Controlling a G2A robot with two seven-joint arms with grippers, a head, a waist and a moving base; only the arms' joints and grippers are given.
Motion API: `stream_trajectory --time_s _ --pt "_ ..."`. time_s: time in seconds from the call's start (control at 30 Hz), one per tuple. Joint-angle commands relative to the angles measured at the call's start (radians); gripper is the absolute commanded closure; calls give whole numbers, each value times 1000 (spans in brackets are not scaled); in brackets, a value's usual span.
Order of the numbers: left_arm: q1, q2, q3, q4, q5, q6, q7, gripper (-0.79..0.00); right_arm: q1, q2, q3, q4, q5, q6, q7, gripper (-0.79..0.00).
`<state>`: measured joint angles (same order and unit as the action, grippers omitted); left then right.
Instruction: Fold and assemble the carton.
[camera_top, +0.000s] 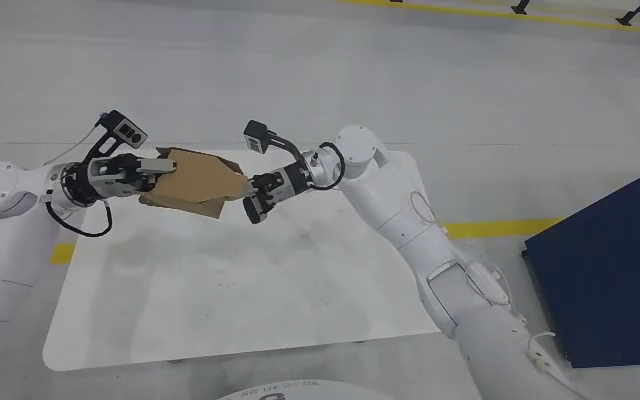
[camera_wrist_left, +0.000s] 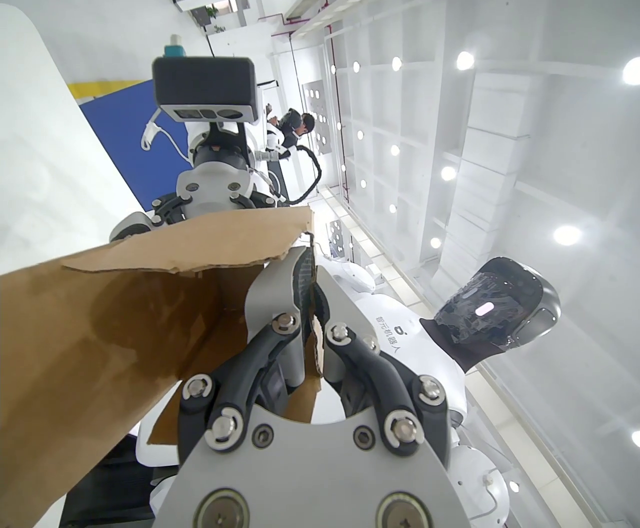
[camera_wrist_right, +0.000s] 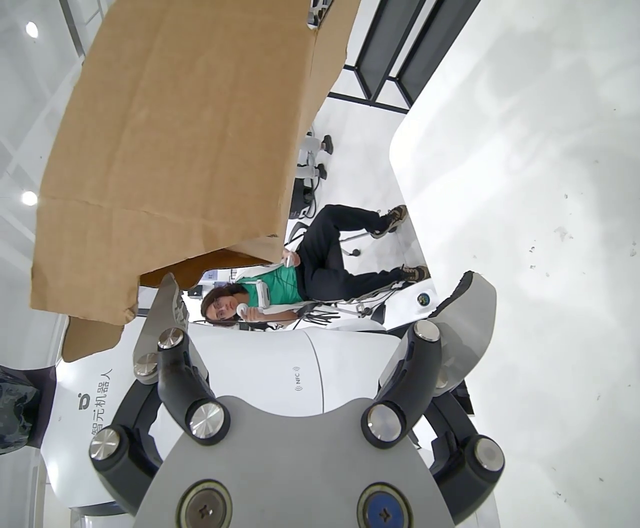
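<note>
A brown cardboard carton (camera_top: 196, 180), partly unfolded, hangs above the far left part of the white table (camera_top: 250, 300). My left gripper (camera_top: 160, 172) is shut on one edge of it; in the left wrist view its fingers (camera_wrist_left: 287, 295) pinch a thin cardboard wall (camera_wrist_left: 316, 345), with the carton's panel (camera_wrist_left: 100, 325) spreading beside them. My right gripper (camera_top: 252, 196) sits at the carton's opposite end, open. In the right wrist view its fingers (camera_wrist_right: 465, 320) stand wide apart and the carton (camera_wrist_right: 175, 150) hangs just off one fingertip, nothing between them.
The table's white top lies below the carton, with bare room toward its front and right. A dark blue bin (camera_top: 590, 270) stands on the floor to the right. Yellow floor tape (camera_top: 490, 228) runs behind the table.
</note>
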<state>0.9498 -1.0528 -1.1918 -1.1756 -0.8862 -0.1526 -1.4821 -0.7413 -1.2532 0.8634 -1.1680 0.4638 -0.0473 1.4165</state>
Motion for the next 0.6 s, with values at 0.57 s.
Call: stream_trajectory --time_s 0.57 --pt "2 -7 -5 4 -11 6 -16 0 18 -26 -70 -2 -57 34 -123 -785"
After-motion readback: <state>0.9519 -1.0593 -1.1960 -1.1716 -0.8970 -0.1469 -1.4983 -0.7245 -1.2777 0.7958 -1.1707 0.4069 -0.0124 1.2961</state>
